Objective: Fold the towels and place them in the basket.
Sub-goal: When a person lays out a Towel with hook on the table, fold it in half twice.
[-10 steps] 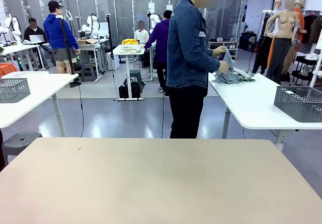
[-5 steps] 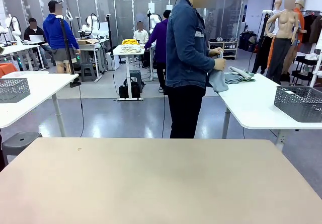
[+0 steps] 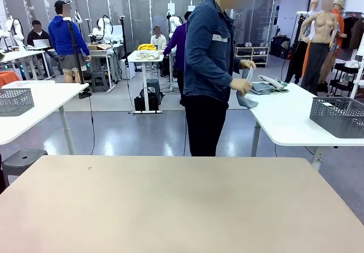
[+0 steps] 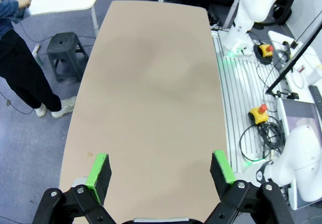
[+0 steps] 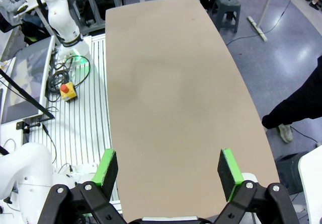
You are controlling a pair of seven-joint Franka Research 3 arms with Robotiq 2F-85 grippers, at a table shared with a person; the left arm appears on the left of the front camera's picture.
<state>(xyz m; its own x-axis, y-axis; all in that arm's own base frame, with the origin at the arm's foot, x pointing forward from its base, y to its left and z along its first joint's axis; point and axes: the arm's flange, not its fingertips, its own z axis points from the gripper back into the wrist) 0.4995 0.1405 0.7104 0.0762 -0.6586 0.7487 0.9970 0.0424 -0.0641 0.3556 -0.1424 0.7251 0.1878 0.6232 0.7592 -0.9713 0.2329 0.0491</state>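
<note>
Hovering over the tan table [image 4: 156, 83], your left gripper [image 4: 160, 169] and right gripper [image 5: 167, 167] stand spread wide. Far right, a person's hand [image 3: 242, 86] holds a blue-grey towel [image 3: 247, 98]; the basket [image 3: 338, 116] sits farther right.

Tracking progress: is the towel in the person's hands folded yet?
Not folded: the towel hangs loose and crumpled from the person's hands, just off the edge of the white table.

Left end effector [image 4: 160, 159] slanted downward, jaws spread wide, right end effector [image 5: 167, 157] the same, both empty

Blue-grey towel [image 3: 247, 98] apparently off pile [image 3: 268, 86]
</note>
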